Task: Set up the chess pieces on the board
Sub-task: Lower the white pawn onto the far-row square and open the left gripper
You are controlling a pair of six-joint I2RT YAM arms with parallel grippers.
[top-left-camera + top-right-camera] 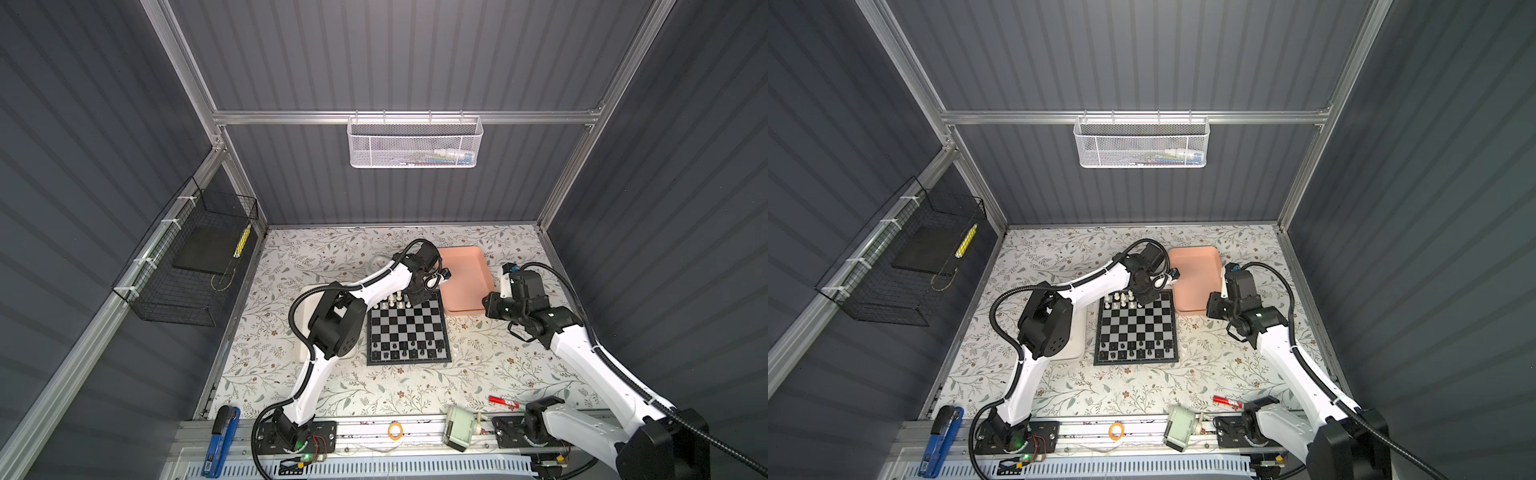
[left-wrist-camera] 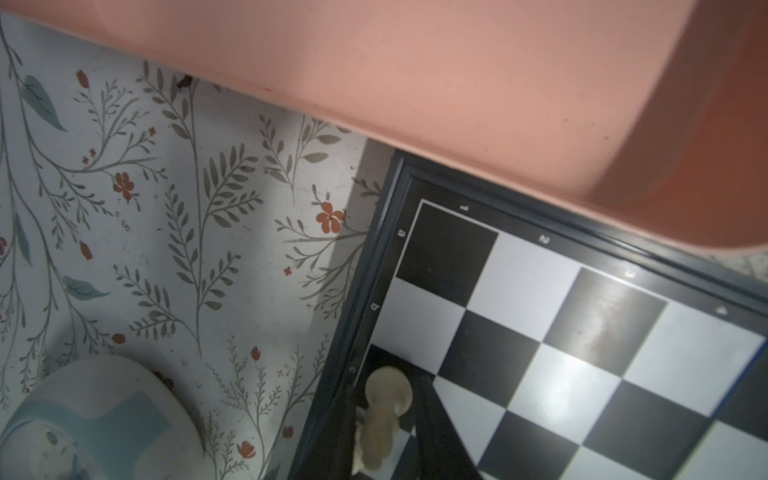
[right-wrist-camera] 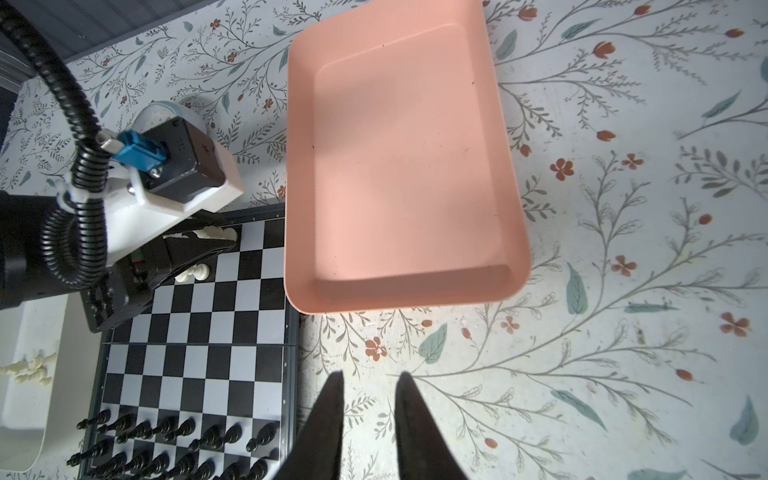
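Chess pieces (image 1: 394, 302) look light, hard, slippery; pinch each mid-stem. Left fingers (image 2: 432, 415) sit narrowly around a cream piece (image 2: 384, 411) on the board (image 1: 409, 328); right fingers (image 3: 332, 419) narrow, empty.

Tray (image 1: 465, 278) right of board (image 1: 409, 332)

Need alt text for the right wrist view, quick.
The empty pink tray lies on the floral table, with the open right gripper hovering clear of it. Beside it, the left gripper works among white pieces on the board.
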